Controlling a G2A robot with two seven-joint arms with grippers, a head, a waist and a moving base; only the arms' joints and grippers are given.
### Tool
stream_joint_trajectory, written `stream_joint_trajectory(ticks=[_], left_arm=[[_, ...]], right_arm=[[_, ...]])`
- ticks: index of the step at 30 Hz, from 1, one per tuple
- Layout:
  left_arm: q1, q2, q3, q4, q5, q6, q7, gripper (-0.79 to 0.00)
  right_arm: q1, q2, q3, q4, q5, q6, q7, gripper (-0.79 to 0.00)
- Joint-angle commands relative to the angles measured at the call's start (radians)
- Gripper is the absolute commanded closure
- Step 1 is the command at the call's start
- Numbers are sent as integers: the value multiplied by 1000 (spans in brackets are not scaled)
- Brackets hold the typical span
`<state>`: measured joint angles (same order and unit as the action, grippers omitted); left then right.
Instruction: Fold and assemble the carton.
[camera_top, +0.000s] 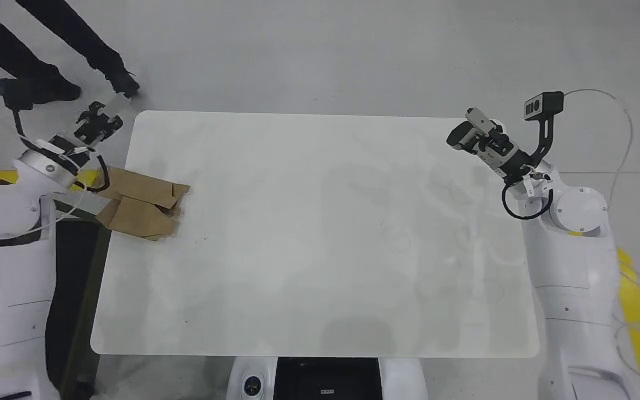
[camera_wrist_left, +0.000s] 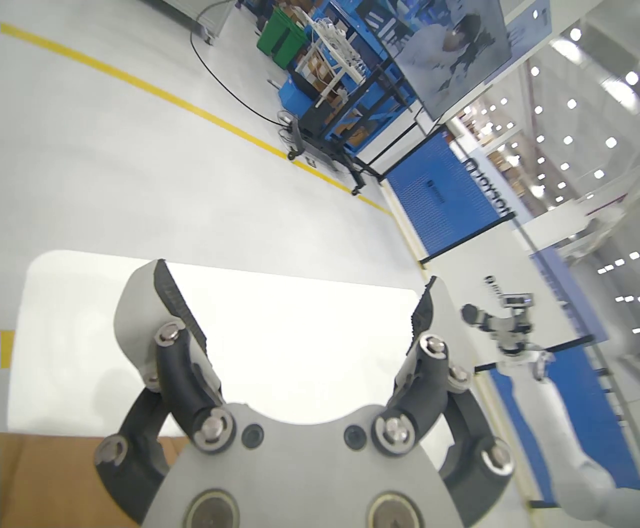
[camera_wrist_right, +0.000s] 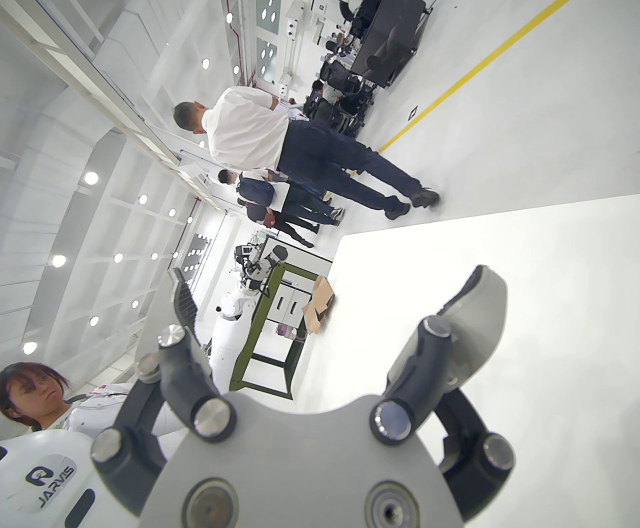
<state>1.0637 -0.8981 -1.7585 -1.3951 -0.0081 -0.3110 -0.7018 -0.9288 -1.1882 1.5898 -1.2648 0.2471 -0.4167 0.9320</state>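
Brown flattened cardboard carton (camera_top: 140, 203) is lying at the left edge of the white rounded-corner bench (camera_top: 320, 260) in the top view, about halfway between the middle and the left edge of the frame. I am seeing it as several flat panels and flaps overlapping one another, none of them standing up. Its outer end is reaching to the bench edge or a little past it; I cannot tell which.

I am watching the left tool (camera_top: 98, 122) hanging in the upper left of the top frame, by the bench's corner and apart from the carton. In the left wrist view that tool (camera_wrist_left: 295, 280) is showing its two ribbed fingers (camera_wrist_left: 172, 300) spread wide with nothing between them. The white bench (camera_wrist_left: 300, 330) is lying beyond them, and a strip of the brown carton (camera_wrist_left: 50, 475) is showing beside the tool's base.

The right tool (camera_top: 468, 130) is hovering in the upper right of the top frame, over the bench's far right corner and well apart from the carton. In the right wrist view I am seeing this tool (camera_wrist_right: 327, 277) gaping wide too, holding nothing. The carton (camera_wrist_right: 317, 305) is sitting far off at the opposite end of the bench (camera_wrist_right: 525, 300).
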Motion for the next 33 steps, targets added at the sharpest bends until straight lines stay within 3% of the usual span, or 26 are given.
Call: stream_joint_trajectory(ticks=[1, 7, 14, 19, 29, 33], left_arm=[[3, 0, -10, 10, -90, 33, -28, -785], [1, -2, -32, 60, -307, 168, -104, -785], [-9, 2, -61, 119, -398, 262, -119, -785], [-1, 9, -97, 162, -400, 264, -87, -785], [51, 26, -175, 274, -324, 163, -32, -785], [61, 33, -199, 339, -297, 177, -9, -785]], right_arm=[[0, 0, 0, 0, 0, 0, 0, -785], [0, 0, 0, 0, 0, 0, 0, -785], [0, 0, 0, 0, 0, 0, 0, -785], [0, 0, 0, 0, 0, 0, 0, -785], [0, 0, 0, 0, 0, 0, 0, -785], [0, 0, 0, 0, 0, 0, 0, -785]])
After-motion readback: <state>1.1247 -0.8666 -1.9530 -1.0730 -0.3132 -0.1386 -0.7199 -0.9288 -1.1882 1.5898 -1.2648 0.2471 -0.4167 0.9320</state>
